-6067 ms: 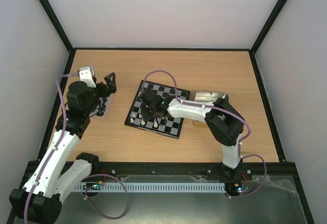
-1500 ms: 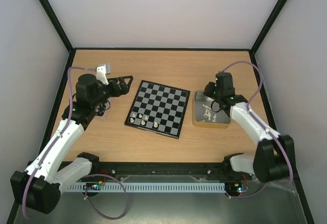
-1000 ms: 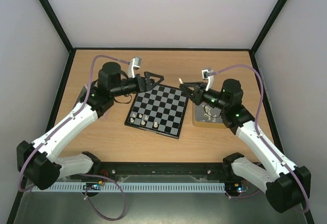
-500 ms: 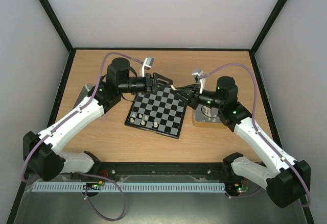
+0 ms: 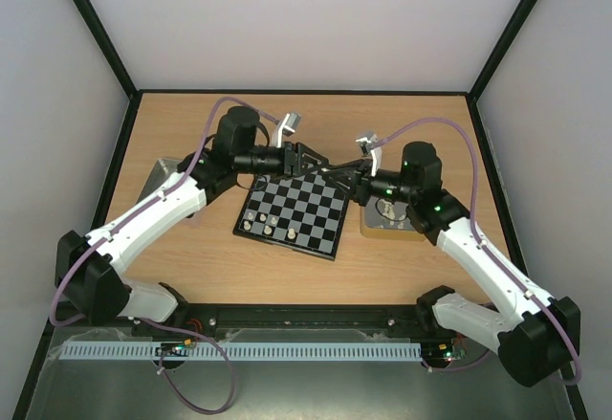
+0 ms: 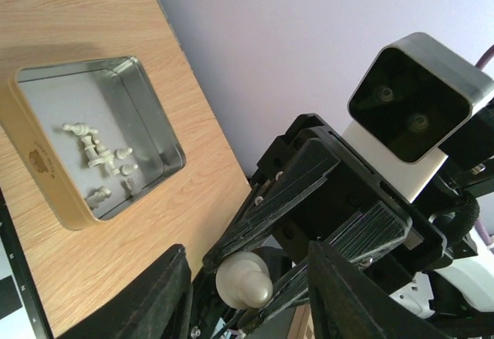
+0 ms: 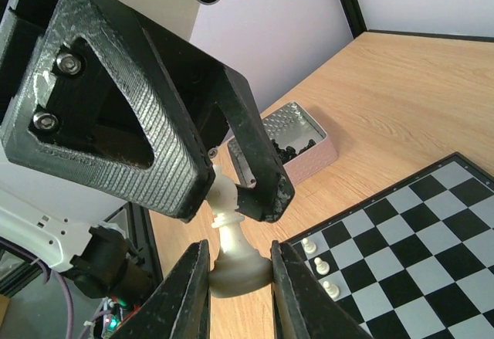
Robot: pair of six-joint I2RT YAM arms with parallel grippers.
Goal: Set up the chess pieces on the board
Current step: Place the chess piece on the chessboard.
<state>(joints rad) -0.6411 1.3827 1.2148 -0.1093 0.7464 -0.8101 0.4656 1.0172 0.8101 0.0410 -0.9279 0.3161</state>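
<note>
My right gripper (image 7: 238, 255) is shut on the base of a cream-white chess piece (image 7: 234, 235), held in the air above the far edge of the board (image 5: 311, 211). My left gripper (image 7: 231, 194) meets it there, jaws open on either side of the piece's rounded head. In the left wrist view a gap shows on each side of the piece (image 6: 243, 281). From above, the two grippers (image 5: 320, 164) (image 5: 337, 171) meet tip to tip. Six white pieces (image 5: 272, 221) stand on the board's near-left squares.
A tan tin (image 6: 166, 127) to the right of the board holds several white pieces (image 6: 100, 154). A pink-sided tin (image 7: 316, 152) to the left of the board holds black pieces (image 7: 297, 147). The right arm's forearm passes over the tan tin (image 5: 371, 231).
Both arms have swung in from their tins and met over the board's far edge. My left jaws have narrowed around the head of the piece. The right grip is unchanged.
</note>
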